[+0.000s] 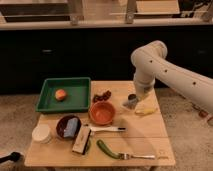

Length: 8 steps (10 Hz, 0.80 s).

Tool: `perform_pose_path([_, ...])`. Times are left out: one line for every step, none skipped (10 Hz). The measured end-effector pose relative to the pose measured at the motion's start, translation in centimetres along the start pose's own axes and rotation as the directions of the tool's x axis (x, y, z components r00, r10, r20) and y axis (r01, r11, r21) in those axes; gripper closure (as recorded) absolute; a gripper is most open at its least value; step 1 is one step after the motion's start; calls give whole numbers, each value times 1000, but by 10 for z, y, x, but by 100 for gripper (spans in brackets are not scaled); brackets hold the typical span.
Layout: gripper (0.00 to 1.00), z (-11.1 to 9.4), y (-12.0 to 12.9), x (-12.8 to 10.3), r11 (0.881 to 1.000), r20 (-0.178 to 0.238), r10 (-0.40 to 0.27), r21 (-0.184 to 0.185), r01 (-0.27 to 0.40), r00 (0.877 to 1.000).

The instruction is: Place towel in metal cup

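Towel (131, 103), a small pale bunch, hangs clamped in the claw (133, 101) right at the metal cup (132, 97) on the counter's (150, 131) right side.

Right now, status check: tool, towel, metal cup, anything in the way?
Tool high at the table's right side, over the metal cup. Pale towel hanging at the tool, beside the cup. Banana lies just right of it; orange bowl to the left.

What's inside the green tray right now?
The green tray holds one small orange fruit near its middle; the rest of its floor shows bare, nothing covered. The towel is not in it. The gripper hangs over the table's right side, near the metal cup.
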Motion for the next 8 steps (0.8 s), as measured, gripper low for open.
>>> perform_pose_path([97,-5,-2,0,1000,-5,1,3,0,1000])
perform_pose_path([97,-10,-4,0,1000,-11,0,5,0,1000])
perform_pose_path([97,-15,-7,-1,1000,-18,0,7,0,1000])
perform_pose_path([97,-18,-9,-1,1000,-24,3,8,-3,1000])
perform_pose_path([97,-22,-12,2,1000,-31,14,7,-14,999])
perform_pose_path([97,-25,-16,4,1000,-38,25,4,-25,999])
perform_pose_path([97,-25,-23,6,999,-44,36,-6,-36,998])
perform_pose_path([97,-25,-27,9,999,-48,46,-14,-46,998])
